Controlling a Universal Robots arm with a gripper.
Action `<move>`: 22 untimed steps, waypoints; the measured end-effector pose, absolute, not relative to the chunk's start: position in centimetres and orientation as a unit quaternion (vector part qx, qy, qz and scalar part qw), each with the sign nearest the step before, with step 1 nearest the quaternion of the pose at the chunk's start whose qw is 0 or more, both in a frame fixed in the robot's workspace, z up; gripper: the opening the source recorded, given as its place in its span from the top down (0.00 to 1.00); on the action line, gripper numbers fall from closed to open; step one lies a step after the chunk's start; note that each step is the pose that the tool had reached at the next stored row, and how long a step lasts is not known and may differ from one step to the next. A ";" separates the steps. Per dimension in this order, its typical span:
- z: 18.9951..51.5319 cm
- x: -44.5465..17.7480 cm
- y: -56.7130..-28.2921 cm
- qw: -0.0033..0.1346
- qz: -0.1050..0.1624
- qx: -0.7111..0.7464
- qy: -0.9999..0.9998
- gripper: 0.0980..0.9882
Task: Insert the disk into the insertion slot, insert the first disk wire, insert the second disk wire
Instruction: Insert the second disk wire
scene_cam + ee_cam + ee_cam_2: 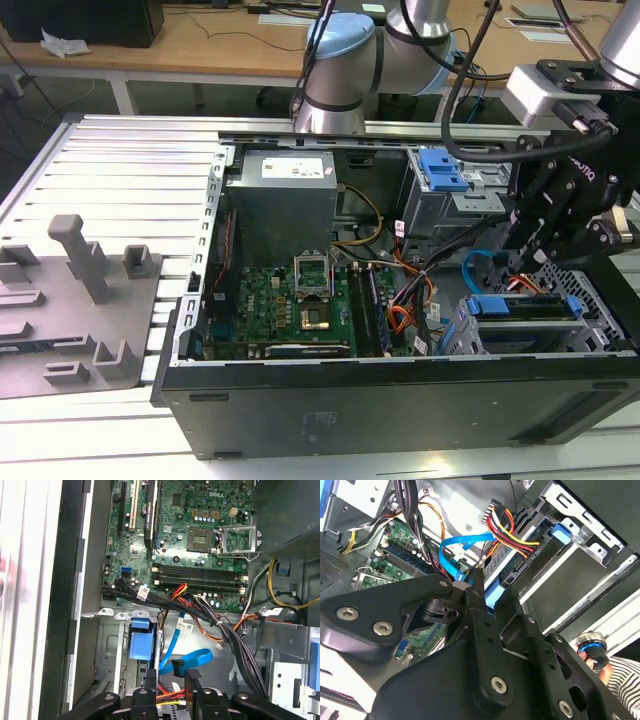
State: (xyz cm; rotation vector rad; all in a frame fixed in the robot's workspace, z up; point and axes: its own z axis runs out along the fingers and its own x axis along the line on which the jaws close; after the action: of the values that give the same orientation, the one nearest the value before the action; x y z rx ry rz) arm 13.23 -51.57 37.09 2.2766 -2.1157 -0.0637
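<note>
We see the open computer case (400, 400) lying on its side on the table (120, 160), so the arm can reach in from above. Low on the exterior view's right, the disk (520, 306) already sits in the insertion slot (452, 338). Its blue frame is tucked into the grey cage. We think it lies flat like that so its plug end faces the wires.

The end effector (170, 682) hangs just over that plug end. In the first wrist view its fingers (193, 685) are spread apart and pinch nothing. The blue wire (192, 656) curls close by, and its dark plug is just beside one finger. In the second wrist view a bunch of red, yellow and black wires (507, 527) runs to a black plug at the disk's edge. It looks pushed in, but we cannot be sure.

There is not much room here. The cage walls hem the disk in, and the case's black wall is near. Thick black wires (235, 645) cross close to the blue wire. The taller cage (440, 200) stands higher up the frame.
</note>
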 end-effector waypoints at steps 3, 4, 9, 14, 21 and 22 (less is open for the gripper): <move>37.1 13.1 -51.6 0.016 -0.021 0.732 -0.681 0.70; 37.1 13.0 -51.6 0.016 -0.021 0.732 -0.681 0.70; 37.1 12.0 -51.6 0.016 -0.021 0.731 -0.682 0.70; 36.8 11.8 -51.5 0.016 -0.021 0.731 -0.681 0.70; 36.3 11.8 -51.5 0.018 -0.020 0.731 -0.682 0.70; 36.3 11.8 -51.5 0.018 -0.019 0.731 -0.682 0.70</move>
State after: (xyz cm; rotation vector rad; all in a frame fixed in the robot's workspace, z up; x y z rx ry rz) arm 11.80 -51.49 36.32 2.2716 -2.1173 -0.0597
